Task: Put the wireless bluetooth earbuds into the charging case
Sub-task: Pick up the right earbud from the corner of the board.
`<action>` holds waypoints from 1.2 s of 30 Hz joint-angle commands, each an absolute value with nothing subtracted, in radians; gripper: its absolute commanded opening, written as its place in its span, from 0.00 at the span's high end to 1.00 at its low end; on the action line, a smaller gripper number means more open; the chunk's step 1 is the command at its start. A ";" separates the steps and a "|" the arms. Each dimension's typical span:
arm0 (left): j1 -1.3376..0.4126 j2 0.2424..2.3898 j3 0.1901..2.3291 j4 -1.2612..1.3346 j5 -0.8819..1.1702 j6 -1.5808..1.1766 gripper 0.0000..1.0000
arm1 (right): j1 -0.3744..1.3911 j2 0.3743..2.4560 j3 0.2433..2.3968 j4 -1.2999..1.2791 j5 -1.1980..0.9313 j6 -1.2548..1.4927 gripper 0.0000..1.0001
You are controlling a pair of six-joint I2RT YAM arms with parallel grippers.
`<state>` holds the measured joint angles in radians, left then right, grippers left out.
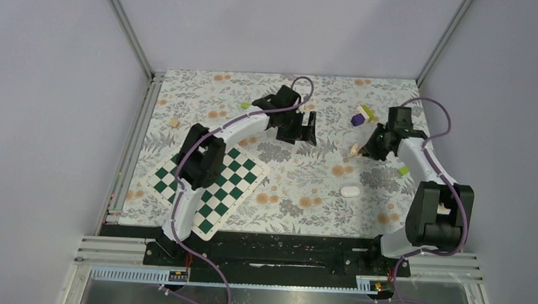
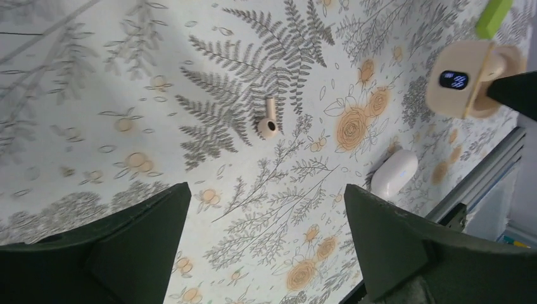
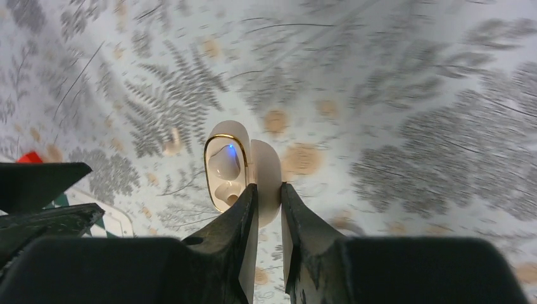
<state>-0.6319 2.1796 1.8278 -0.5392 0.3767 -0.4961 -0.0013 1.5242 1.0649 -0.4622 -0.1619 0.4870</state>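
Overhead, the right hand (image 1: 368, 149) is gripping the open charging case (image 1: 355, 150). The left hand (image 1: 307, 130) is hovering at 9 o'clock of it, and a white oval object (image 1: 350, 191) is lying at 6 o'clock on the tabletop (image 1: 298, 194).

Left wrist view: the left hand's fingers (image 2: 386, 234) are standing wide apart, holding nothing. An earbud (image 2: 268, 123) is lying beyond them, with the case at its 2 o'clock.

Right wrist view: the right hand's fingers (image 3: 244, 215) are pinching the case lid. A blue light (image 3: 230, 149) is glowing inside the gold rim.
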 commanded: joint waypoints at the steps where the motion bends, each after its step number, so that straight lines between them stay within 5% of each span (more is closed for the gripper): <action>1: -0.677 2.252 1.961 -0.616 0.317 -0.448 0.11 | -0.081 1.412 0.993 -0.484 -0.213 0.456 1.00; 4: -0.701 2.286 2.008 -0.620 0.274 -0.486 0.27 | -0.090 1.362 0.969 -0.494 -0.214 0.455 1.00; 15: -0.759 2.423 2.161 -0.678 0.128 -0.532 0.50 | -0.090 1.344 0.953 -0.494 -0.242 0.462 1.00; 36: -0.775 2.478 2.208 -0.700 0.122 -0.529 0.65 | -0.091 1.340 0.949 -0.479 -0.260 0.469 1.00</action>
